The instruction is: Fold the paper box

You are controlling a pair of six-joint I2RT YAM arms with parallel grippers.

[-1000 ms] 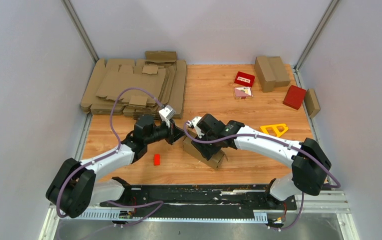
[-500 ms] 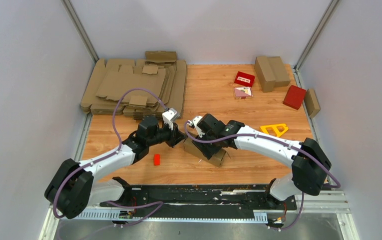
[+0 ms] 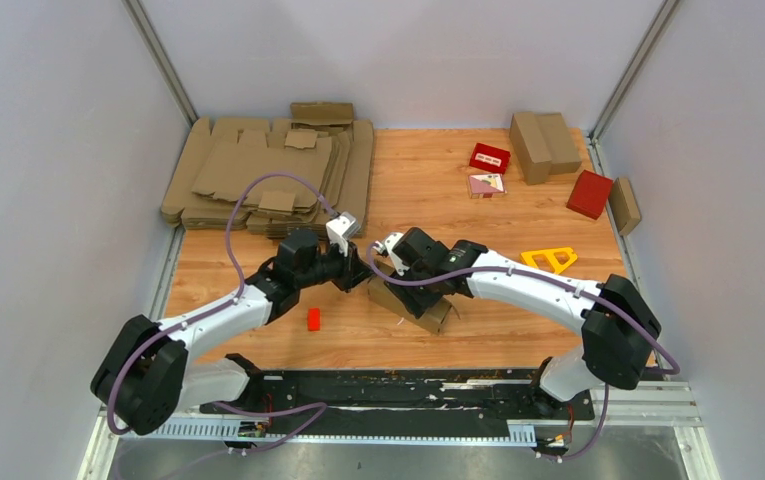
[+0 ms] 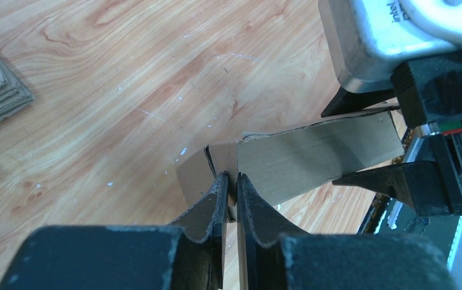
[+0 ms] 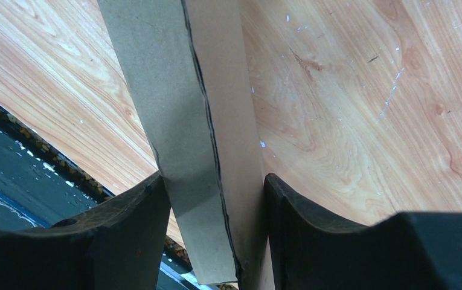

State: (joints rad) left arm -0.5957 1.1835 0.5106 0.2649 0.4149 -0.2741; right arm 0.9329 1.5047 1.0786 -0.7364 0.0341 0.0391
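Overhead, paper box (image 3: pixel 436 316) sits mid-table (image 3: pixel 478 338), mostly hidden under right arm (image 3: pixel 528 285). Right gripper (image 5: pixel 213 180) is clamped across its width. Left gripper (image 4: pixel 231 176) pinches a thin end flap; box's far end cut off behind the other wrist.

The paper box (image 3: pixel 434 314) lies in the middle of the bench (image 3: pixel 428 200), with the left pincer (image 4: pixel 231 181) closed on a flap at its left end and the right pincer (image 5: pixel 216 187) clasping its two sides from above. A small block (image 3: pixel 313 319) sits left of it and nearer the arms, and a triangular frame (image 3: pixel 550 259) lies to its right. A stack of flat blanks (image 3: pixel 258 175) fills the far-left corner, while folded boxes (image 3: pixel 543 145) and small boxes (image 3: pixel 489 157) stand at the far right.
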